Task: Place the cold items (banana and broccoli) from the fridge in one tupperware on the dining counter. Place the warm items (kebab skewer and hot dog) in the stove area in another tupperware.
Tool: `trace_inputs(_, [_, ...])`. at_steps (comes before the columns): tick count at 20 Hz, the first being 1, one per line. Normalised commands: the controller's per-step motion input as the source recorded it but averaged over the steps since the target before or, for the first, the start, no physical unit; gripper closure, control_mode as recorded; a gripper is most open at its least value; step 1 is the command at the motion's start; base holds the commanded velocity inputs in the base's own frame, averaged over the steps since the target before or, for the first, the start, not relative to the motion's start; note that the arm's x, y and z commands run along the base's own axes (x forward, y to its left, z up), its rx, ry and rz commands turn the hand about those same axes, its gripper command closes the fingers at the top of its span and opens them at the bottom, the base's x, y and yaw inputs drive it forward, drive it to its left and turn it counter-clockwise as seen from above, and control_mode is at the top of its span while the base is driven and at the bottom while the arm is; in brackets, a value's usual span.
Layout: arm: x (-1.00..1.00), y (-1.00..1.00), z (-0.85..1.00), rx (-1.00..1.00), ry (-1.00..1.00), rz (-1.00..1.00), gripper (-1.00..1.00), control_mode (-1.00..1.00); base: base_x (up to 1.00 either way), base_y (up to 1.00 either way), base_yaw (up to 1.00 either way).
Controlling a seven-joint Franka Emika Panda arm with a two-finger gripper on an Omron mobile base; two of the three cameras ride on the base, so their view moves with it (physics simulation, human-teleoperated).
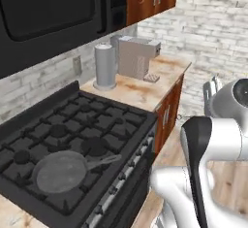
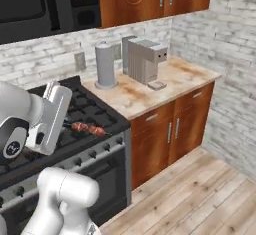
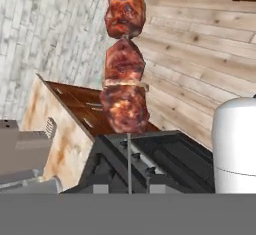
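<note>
My gripper (image 2: 64,123) is shut on the thin stick of the kebab skewer (image 2: 88,128). It holds the skewer level out in front of the black stove (image 2: 95,111). In the hand view the kebab skewer (image 3: 124,79) runs straight away from the gripper, with three browned meat chunks on its far part. Its bare stick (image 3: 129,161) drops out of sight at the bottom. The stove (image 1: 72,135) lies below and to the left of my arm. The banana, broccoli, hot dog, fridge, dining counter and both tupperwares are out of view.
A grey frying pan (image 1: 60,171) sits on the stove's near grates. On the beige counter (image 1: 145,91) right of the stove stand a grey cylinder (image 1: 105,67) and a coffee machine (image 1: 136,55). A black microwave (image 1: 48,8) hangs overhead, and wood floor (image 2: 200,199) lies to the right.
</note>
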Motion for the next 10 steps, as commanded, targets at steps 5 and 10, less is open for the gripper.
trace_inputs(5, [0.00,0.00,0.00,0.00,0.00,0.00,1.00,1.00,0.14,-0.35,-1.00])
trace_inputs(10, [0.00,0.00,0.00,0.00,0.00,0.00,1.00,1.00,0.60,-0.49,-0.68])
